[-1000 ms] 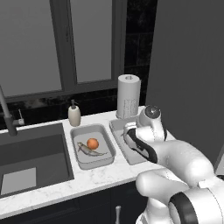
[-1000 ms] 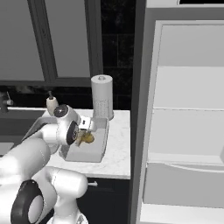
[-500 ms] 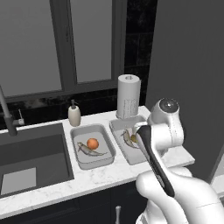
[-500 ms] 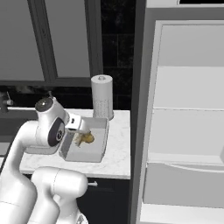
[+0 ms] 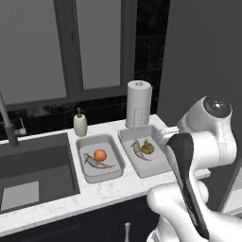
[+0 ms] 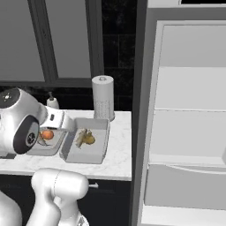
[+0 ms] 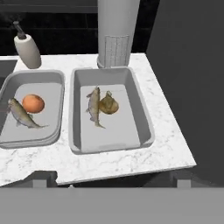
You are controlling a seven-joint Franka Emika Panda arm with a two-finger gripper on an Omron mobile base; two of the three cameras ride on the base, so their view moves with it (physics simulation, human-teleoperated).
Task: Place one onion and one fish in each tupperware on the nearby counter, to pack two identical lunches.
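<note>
Two pale-grey tupperware stand side by side on the white marble counter [image 7: 170,144]. The left tupperware [image 7: 61,87] [image 5: 116,158] holds an orange onion [image 7: 33,103] [image 5: 99,155] [image 6: 47,134] and a fish [image 7: 22,114] [image 5: 97,163]. In the right tupperware [image 7: 146,118] [image 5: 160,165] [image 6: 99,148] lie a second fish [image 7: 93,106] [image 5: 137,150] and an olive-tan onion [image 7: 108,105] [image 5: 147,148] [image 6: 88,139], touching. My gripper [image 7: 113,179] is open and holds nothing, drawn back above the counter's front edge, facing both containers.
A tall paper towel roll [image 7: 117,33] [image 5: 138,104] [image 6: 103,98] stands behind the right tupperware, and a soap dispenser [image 7: 27,50] [image 5: 80,124] behind the left one. The dark sink basin [image 5: 33,165] and faucet [image 5: 7,120] lie left. A tall grey cabinet [image 6: 185,114] bounds the counter's right end.
My arm has lifted and drawn back from over the right tupperware, uncovering its fish and onion. The fingers have stayed wide apart. Nothing on the counter has moved.
</note>
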